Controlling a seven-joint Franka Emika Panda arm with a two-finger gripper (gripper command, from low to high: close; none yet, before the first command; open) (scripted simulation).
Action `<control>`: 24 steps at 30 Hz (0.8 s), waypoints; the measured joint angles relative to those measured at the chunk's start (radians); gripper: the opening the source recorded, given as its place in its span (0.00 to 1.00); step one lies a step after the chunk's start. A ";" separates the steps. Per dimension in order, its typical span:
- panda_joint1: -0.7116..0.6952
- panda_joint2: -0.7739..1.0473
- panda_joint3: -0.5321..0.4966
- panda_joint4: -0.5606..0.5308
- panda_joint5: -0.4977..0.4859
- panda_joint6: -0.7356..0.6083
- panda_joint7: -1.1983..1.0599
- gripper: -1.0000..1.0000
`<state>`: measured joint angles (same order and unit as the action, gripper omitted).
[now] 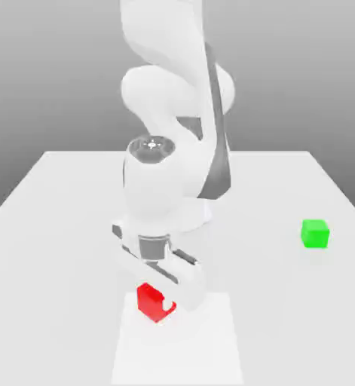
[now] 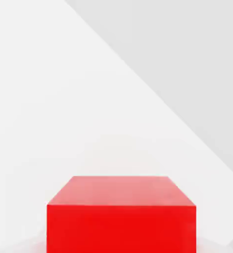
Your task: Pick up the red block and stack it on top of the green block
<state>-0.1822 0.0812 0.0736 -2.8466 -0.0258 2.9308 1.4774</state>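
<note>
Pincer (image 1: 167,295) at red block (image 1: 153,301), lower centre; grip state indeterminate. Risk: off-centre closure, block slip before green block (image 1: 315,233), right.

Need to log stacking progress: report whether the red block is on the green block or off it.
Off. The red block sits low by the gripper near the table's front, while the green block stands apart toward the exterior view's right, nothing on top.
</note>
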 joint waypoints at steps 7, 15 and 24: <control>0.141 -0.167 0.059 -0.022 0.072 -0.141 -0.145 0.00; 0.443 -0.241 0.217 -0.027 0.164 -0.201 -0.447 0.00; 0.809 -0.306 0.383 -0.035 0.258 -0.255 -0.783 0.00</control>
<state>0.6271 -0.2251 0.4563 -2.8819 0.2320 2.6762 0.6942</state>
